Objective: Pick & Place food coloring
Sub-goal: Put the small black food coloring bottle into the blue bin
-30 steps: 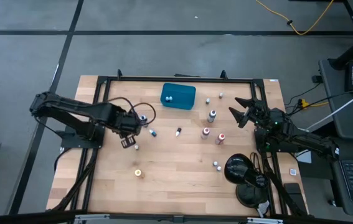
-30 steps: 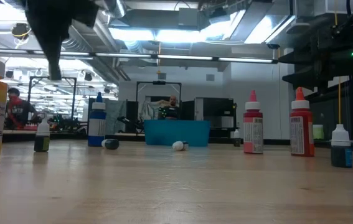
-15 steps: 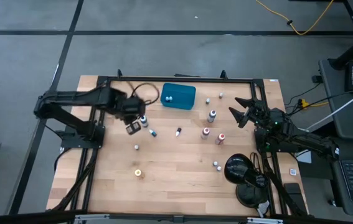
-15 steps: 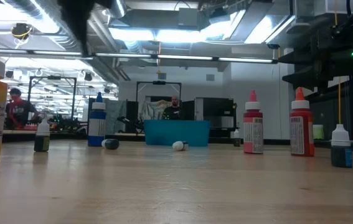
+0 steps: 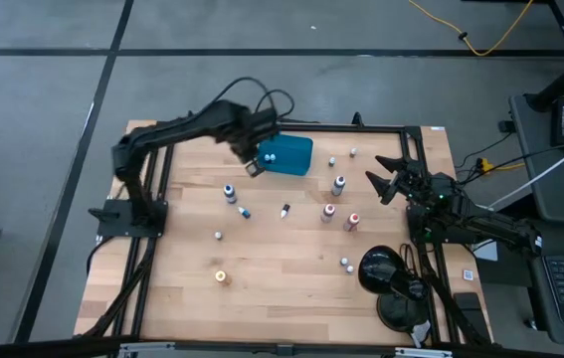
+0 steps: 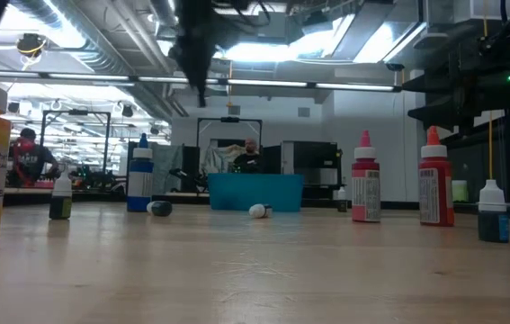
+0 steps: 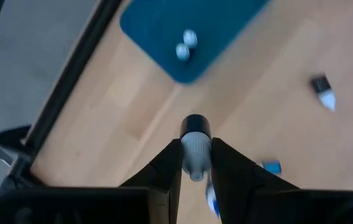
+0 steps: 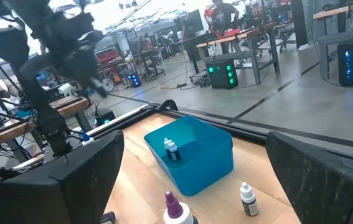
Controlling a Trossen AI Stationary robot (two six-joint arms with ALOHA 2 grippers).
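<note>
— Where is the food coloring at this moment?

— One small dark vial [image 7: 195, 144] with a white cap sits pinched between the fingers [image 7: 164, 171] of the left gripper [image 5: 253, 159], lifted off the wood, just beside the near-left edge of the teal tray [image 5: 299, 159]. Two white-capped bottles [image 5: 272, 156] already stand inside that tray.

— And the others?

— They are scattered over the table [image 5: 282, 288]. A blue bottle [image 5: 229, 192] stands left of centre, with a small blue-and-white one [image 5: 245, 212] lying near it and a tiny white-capped one [image 5: 218, 236] closer to the front. A dark vial [image 5: 284, 211] lies near the middle. Two red bottles [image 5: 340, 216] stand side by side to the right, a dark-capped bottle [image 5: 338, 184] behind them, and two small ones [image 5: 342, 156] near the far edge. An orange bottle [image 5: 221, 277] stands alone toward the front left, and a small pair [image 5: 346, 265] sits front right.

— How do the arms stand?

— The left arm reaches across to the tray, its gripper closed narrowly on the vial. The right gripper [image 5: 389, 179] waits at the right edge of the table, its fingers spread wide and holding nothing.

— Anything beyond the table?

— In the low view, a person [image 6: 27, 155] shows far back in the room.
</note>
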